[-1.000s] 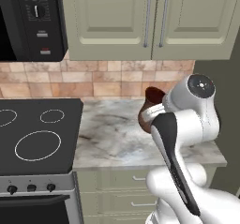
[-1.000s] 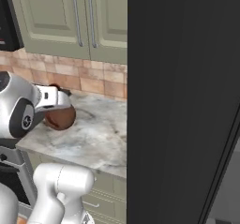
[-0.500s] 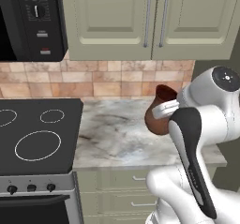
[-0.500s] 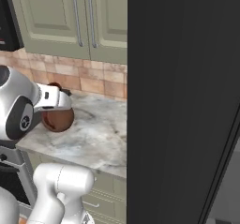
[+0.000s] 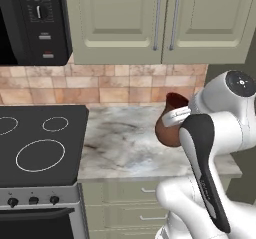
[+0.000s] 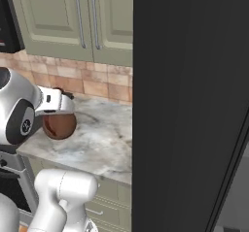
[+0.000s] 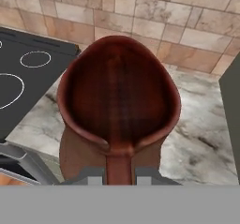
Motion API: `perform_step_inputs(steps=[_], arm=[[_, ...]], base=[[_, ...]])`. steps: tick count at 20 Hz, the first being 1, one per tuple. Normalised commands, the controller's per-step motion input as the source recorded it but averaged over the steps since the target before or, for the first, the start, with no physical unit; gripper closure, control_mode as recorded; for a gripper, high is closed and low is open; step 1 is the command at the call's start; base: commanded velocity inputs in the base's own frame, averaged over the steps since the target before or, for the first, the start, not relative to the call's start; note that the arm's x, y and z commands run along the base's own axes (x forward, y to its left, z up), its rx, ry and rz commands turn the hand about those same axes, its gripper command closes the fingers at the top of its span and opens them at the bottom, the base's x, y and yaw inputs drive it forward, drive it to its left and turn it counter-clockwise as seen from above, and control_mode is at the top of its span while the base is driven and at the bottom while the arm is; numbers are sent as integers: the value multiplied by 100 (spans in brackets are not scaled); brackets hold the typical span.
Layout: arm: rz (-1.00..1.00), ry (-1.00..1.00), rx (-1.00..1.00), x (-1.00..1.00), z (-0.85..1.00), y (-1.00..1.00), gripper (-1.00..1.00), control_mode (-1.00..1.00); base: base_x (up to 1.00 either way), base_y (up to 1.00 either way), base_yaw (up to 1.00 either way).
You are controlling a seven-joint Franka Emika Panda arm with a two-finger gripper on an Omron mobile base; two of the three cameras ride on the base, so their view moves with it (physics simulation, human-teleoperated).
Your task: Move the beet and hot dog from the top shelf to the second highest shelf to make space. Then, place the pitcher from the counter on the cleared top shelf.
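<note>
The gripper (image 7: 119,177) is closed tight on the pitcher (image 7: 119,106), its two fingers pinching the thin handle at the near rim, one finger (image 7: 92,175) on each side of it. The pitcher, reddish-brown with a rounded belly and a flared mouth, hangs upright in the grip, and the hand view looks straight down into its dark, bare inside. In the left base view the pitcher (image 5: 170,125) sits against the white wrist, raised off the counter (image 5: 125,143) and above its right part; in the right base view the pitcher (image 6: 58,123) shows under the white hand, above the left part of the same counter (image 6: 102,139). The counter is grey-white marbled stone, with pale sage-green drawer fronts (image 5: 125,203) below its front edge. To the left of the pitcher lies the black glass stovetop (image 5: 35,143) with white rings, touching the counter's left end, a row of knobs along its front. Behind the pitcher runs a backsplash (image 5: 110,83) of tan and pinkish stone tiles, and above that hang sage-green wall cabinets (image 5: 150,18) with slim metal handles. Up and to the left of the pitcher is a black microwave (image 5: 35,23) with a dial; its small marks are too blurred to read. To the right of the pitcher stands a tall dark panel (image 6: 189,105), reaching from top to bottom of the right base view.
</note>
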Motion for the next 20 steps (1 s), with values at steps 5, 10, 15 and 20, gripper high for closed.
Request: perform_step_inputs(steps=[5, 10, 15, 20], arm=[[0, 0, 0, 0, 0, 0, 100, 100], [0, 0, 0, 0, 0, 0, 100, 100], [0, 0, 0, 0, 0, 0, 100, 100], [0, 0, 0, 0, 0, 0, 100, 100]], base=[[-72, 20, -13], [-100, 59, -28], [-99, 19, -49], [-62, 0, -64]])
